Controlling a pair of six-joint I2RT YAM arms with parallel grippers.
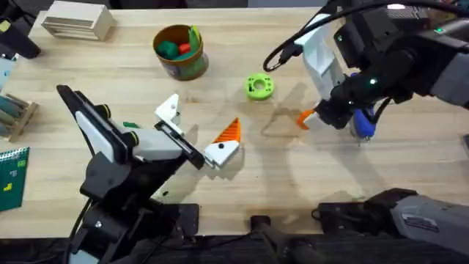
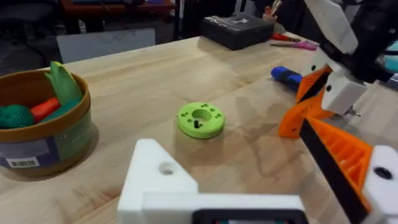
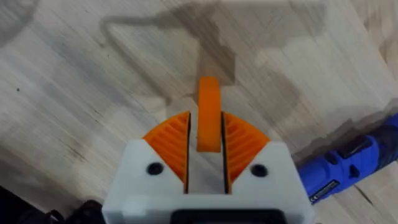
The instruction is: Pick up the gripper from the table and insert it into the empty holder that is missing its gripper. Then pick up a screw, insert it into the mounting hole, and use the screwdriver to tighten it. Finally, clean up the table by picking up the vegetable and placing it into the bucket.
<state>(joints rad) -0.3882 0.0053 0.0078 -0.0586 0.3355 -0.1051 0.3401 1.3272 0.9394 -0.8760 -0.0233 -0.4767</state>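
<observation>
My right gripper (image 1: 306,117) hovers low over the table (image 1: 242,191), shut on the orange gripper wedge (image 3: 209,93), which stands between its ribbed pads. The blue screwdriver (image 1: 363,123) lies just beside it, partly under the arm. My left gripper (image 1: 198,128) is open. One of its fingers is the bare white holder (image 2: 158,180); the other carries an orange pad (image 2: 348,155). The dark-green vegetable (image 2: 15,116) sits inside the bucket (image 1: 183,67) at the back, among red and light-green pieces. No screw is clear to me.
A bright green disc (image 1: 258,86) with holes lies between the bucket and the right gripper. A cardboard box (image 1: 77,20) is at the back left, a wooden rack (image 1: 15,114) and a green board (image 1: 11,172) along the left edge. A black case (image 2: 239,28) stands farther back.
</observation>
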